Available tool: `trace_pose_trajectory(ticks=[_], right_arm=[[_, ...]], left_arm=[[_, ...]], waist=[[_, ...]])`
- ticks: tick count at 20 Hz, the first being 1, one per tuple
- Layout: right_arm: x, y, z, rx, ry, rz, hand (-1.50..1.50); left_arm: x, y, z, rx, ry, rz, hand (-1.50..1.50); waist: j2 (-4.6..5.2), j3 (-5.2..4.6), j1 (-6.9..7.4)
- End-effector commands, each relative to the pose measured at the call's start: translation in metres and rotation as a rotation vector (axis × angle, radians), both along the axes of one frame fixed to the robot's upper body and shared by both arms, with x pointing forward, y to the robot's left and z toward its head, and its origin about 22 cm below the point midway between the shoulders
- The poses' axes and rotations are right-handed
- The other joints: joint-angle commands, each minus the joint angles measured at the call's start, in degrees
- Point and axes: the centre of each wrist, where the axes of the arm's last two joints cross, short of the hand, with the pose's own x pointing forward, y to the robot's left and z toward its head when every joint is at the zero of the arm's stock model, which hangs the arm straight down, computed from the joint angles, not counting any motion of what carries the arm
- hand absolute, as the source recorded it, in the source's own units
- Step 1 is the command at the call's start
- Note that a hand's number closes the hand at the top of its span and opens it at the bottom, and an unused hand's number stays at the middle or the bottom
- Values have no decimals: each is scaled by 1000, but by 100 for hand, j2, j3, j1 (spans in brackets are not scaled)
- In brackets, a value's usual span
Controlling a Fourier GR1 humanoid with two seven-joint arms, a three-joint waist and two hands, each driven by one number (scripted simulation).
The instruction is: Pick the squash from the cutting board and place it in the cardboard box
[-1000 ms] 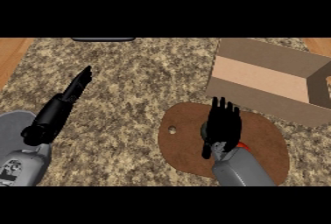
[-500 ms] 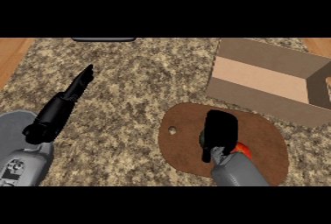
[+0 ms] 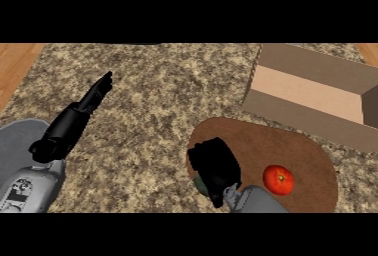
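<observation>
- The cutting board (image 3: 310,150) holds a red tomato (image 3: 278,179) and, at its left, the squash (image 3: 198,186), seen only as a green sliver.
- The right hand (image 3: 214,167) curls round the squash; half a second ago it sat further right, partly hiding the tomato.
- The left hand (image 3: 88,102) rests straight-fingered at the left.
- The cardboard box (image 3: 295,112) stands farthest, open, its bare floor showing.
</observation>
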Motion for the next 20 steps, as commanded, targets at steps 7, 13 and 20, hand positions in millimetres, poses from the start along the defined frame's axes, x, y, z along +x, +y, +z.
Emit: trace_pose_trajectory(ticks=[7,13,20], right_arm=[[-13,-40,41,251,-213,572,150],[-24,-80,105,320,-354,548,150],[13,-101,138,580,-392,105,150]], left_arm=[[-6,11,-8,7,28,43,0],[-2,25,-11,8,21,57,0],[-8,7,-4,5,7,46,0]], waist=[[-51,-1,-275],[-55,-7,-332],[-50,-6,-269]])
